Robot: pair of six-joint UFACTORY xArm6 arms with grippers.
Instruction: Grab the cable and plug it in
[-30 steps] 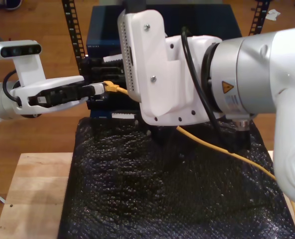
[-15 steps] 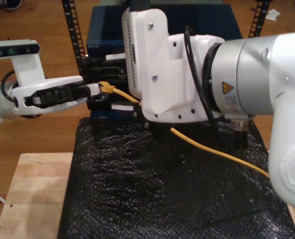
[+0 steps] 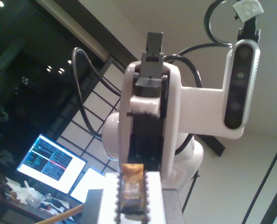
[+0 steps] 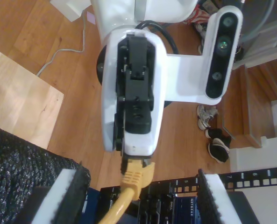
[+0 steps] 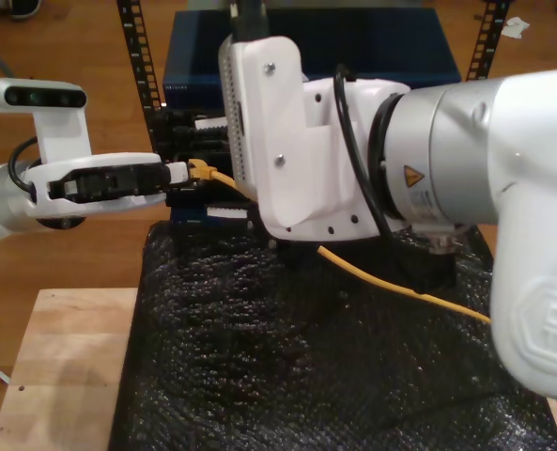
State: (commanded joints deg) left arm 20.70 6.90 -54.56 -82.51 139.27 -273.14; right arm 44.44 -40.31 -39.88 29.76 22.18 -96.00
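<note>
Shifted slightly along the rack (image 5: 131,47): second tool (image 4: 140,196), partly open, empty. First tool (image 5: 179,172) pinches the cable (image 5: 372,272) by its boot — light, floppy; the plug is likely fragile.

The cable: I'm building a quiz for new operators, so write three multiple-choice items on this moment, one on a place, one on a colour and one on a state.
1. Where is the cable's plug end?
A. Lying on the black mat
B. Between the jaws of my first gripper
C. On the wooden board

2. What colour is the cable?
A. Blue
B. Green
C. Yellow-orange

3. How do the jaws of my second gripper stand?
A. Open
B. Shut on the cable
C. Shut on nothing

Answers:
1 B: in the exterior view my first gripper pinches the plug end, held above the black mat.
2 C: the cable runs yellow-orange across the mat.
3 A: in the second wrist view my second gripper has its pads apart, with the cable passing between them.
</note>
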